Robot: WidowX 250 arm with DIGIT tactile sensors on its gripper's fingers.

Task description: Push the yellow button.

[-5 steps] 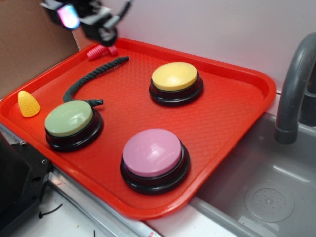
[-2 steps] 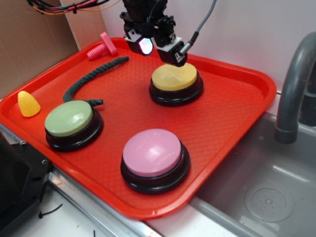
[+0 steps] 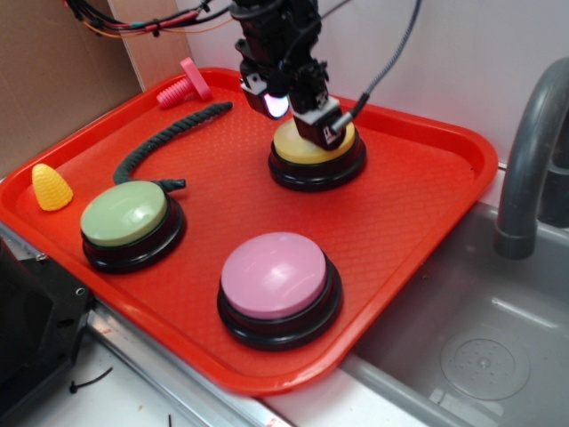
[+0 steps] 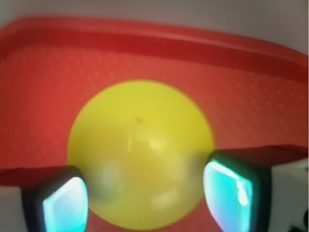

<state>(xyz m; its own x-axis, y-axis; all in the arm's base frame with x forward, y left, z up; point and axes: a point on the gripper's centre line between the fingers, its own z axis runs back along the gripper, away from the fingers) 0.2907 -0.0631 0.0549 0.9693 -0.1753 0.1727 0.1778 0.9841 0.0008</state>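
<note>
The end effector [image 3: 313, 126], fingers spread, had dropped from just above onto the yellow button [image 3: 307, 152] at the tray's [image 3: 444, 205] twelve o'clock; pressing seemed underway.

In the exterior view, the black gripper [image 3: 307, 120] covers most of the domed yellow button [image 3: 342, 147]. In the wrist view, the red plastic tray [image 4: 43, 96] is cut off at the edges, and the fingertips [image 4: 63, 205] are blurred.
</note>
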